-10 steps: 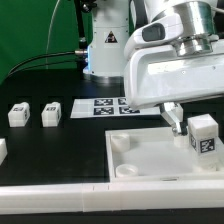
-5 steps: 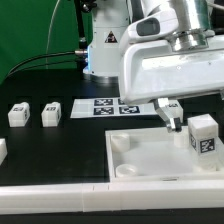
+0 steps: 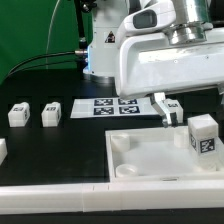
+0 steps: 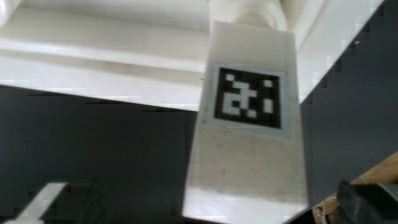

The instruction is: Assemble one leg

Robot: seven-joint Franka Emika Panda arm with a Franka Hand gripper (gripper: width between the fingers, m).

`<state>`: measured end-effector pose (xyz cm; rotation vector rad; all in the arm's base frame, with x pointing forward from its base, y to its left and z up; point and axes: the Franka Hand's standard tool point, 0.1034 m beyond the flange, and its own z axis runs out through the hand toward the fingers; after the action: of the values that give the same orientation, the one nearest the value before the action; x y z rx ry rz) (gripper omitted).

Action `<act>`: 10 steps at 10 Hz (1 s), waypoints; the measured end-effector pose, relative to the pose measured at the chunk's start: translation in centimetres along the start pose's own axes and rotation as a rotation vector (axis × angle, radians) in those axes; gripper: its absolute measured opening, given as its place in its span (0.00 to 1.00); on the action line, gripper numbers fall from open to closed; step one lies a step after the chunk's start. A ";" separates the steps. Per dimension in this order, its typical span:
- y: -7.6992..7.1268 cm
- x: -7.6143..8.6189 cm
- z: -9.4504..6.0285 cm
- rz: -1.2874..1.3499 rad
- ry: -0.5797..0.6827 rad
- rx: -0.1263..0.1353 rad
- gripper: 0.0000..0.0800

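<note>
Exterior view: leg [image 3: 203, 135] stands upright at the panel [image 3: 150, 165] corner, probably seated in its socket. Pincer [image 3: 166, 112] hangs beside it, released and empty.

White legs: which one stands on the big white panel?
The small white plastic leg at the exterior view's right stands on the large white square panel; three others sit on the black table.

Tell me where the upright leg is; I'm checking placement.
On the exterior view's right, the leg stands on the white panel, beside the gripper.
</note>
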<state>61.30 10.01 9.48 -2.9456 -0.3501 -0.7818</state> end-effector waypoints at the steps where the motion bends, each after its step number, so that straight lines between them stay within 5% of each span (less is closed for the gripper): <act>1: -0.5 0.1 -0.2 0.000 -0.130 0.031 0.81; 6: -1.4 0.6 -0.6 0.012 -0.506 0.121 0.81; 10: -1.4 0.7 -0.3 0.009 -0.507 0.125 0.81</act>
<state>61.42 11.47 10.16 -2.9804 -0.3946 0.0055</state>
